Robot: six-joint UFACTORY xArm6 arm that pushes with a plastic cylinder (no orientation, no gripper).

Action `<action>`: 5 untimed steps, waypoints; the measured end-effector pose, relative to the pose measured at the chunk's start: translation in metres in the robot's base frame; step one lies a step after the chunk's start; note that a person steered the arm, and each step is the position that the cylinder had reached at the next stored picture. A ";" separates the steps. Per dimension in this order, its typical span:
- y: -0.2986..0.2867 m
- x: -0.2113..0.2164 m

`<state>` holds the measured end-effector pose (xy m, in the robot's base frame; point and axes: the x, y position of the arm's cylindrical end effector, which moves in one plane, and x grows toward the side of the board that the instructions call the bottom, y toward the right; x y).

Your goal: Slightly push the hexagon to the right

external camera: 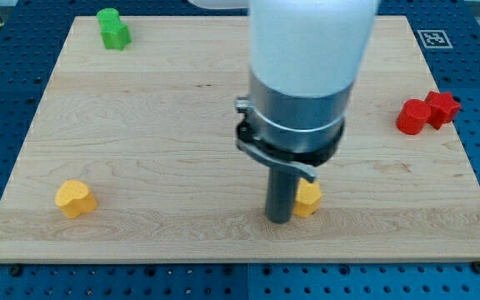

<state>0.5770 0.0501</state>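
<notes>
A yellow hexagon block (308,198) lies on the wooden board (165,125) near the view's bottom, right of centre. My tip (279,220) stands on the board right at the hexagon's left side, touching it or nearly so. The rod and the arm's grey and white body above it hide the hexagon's left part.
A yellow heart-shaped block (75,198) lies at the view's bottom left. A green block (113,28) sits at the top left. A red cylinder (412,117) and a red star-shaped block (442,107) sit together at the right edge.
</notes>
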 end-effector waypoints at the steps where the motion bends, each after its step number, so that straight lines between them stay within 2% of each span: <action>1: 0.026 0.000; 3: -0.007 -0.026; 4: 0.037 -0.021; 5: 0.039 -0.021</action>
<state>0.5565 0.0892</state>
